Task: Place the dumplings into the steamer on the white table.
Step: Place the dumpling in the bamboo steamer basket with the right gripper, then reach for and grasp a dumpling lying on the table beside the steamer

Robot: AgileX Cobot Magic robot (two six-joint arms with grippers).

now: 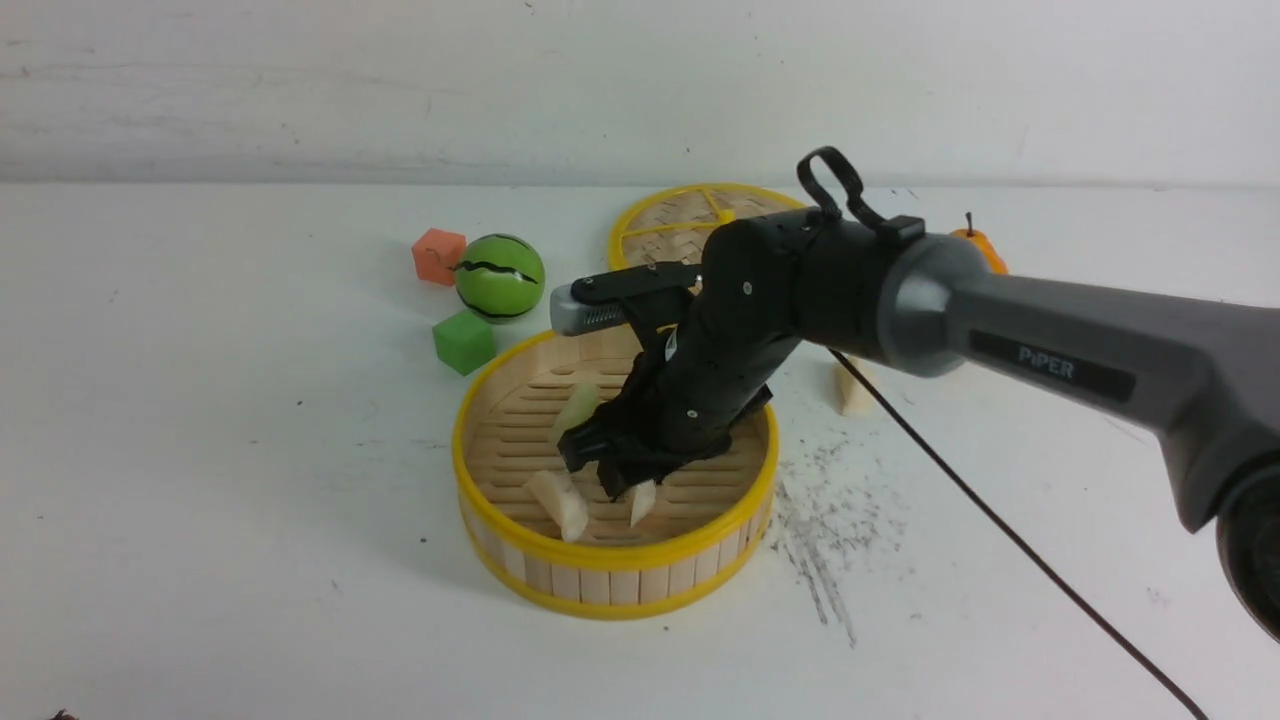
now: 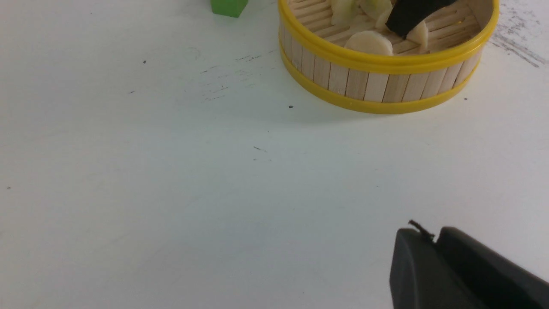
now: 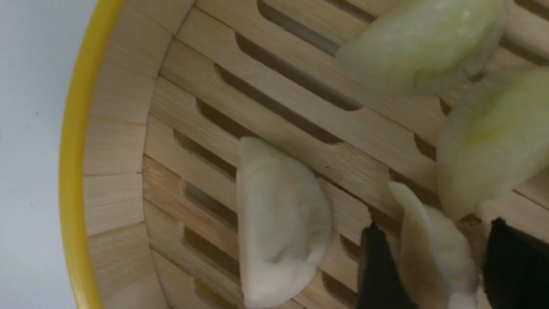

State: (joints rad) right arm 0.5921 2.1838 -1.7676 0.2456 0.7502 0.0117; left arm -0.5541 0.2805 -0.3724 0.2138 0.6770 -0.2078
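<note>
The steamer (image 1: pixel 610 555) stands mid-table on the white table (image 1: pixel 200 500). My right gripper (image 1: pixel 610 480) reaches down inside it. Its jaws stand open around a cream dumpling (image 3: pixel 433 249) set on edge on the slats; one finger is apart from it. Beside it lies a second cream dumpling (image 3: pixel 279 223), and two greenish dumplings (image 3: pixel 424 43) (image 3: pixel 493 141) rest further in. Another cream dumpling (image 1: pixel 852 390) sits on the table right of the steamer. My left gripper (image 2: pixel 435 236) is shut and empty over bare table, well away from the steamer (image 2: pixel 377 86).
The woven lid (image 1: pixel 680 225) lies behind the steamer. An orange cube (image 1: pixel 438 256), a green striped ball (image 1: pixel 500 277) and a green cube (image 1: pixel 463 342) sit at the steamer's back left. An orange fruit (image 1: pixel 985 245) shows behind the right arm. A black cable (image 1: pixel 1000 530) trails right.
</note>
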